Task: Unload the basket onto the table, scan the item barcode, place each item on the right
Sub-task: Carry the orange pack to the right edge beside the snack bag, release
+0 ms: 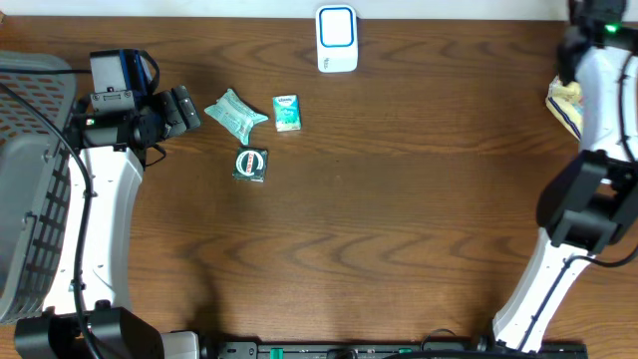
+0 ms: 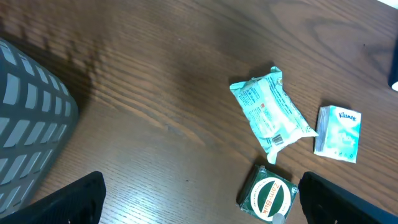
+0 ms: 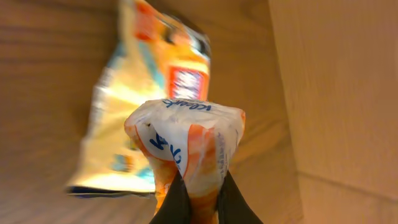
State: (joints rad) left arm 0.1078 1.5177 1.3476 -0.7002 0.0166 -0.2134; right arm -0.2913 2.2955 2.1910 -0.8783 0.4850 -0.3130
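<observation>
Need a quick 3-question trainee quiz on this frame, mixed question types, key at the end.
1. True or false: the left gripper is shut on a pack.
2. What does the right gripper hold? A) teal wipes pack B) orange snack packet C) green Zam-Buk pack
3. Short answer: which loose item lies nearest the barcode scanner?
Key: 1 false, its jaws stand open and empty; 2 B; 3 the Kleenex pack.

Wooden table (image 1: 399, 229): scanner (image 1: 337, 38), four packets (image 1: 236, 113)
</observation>
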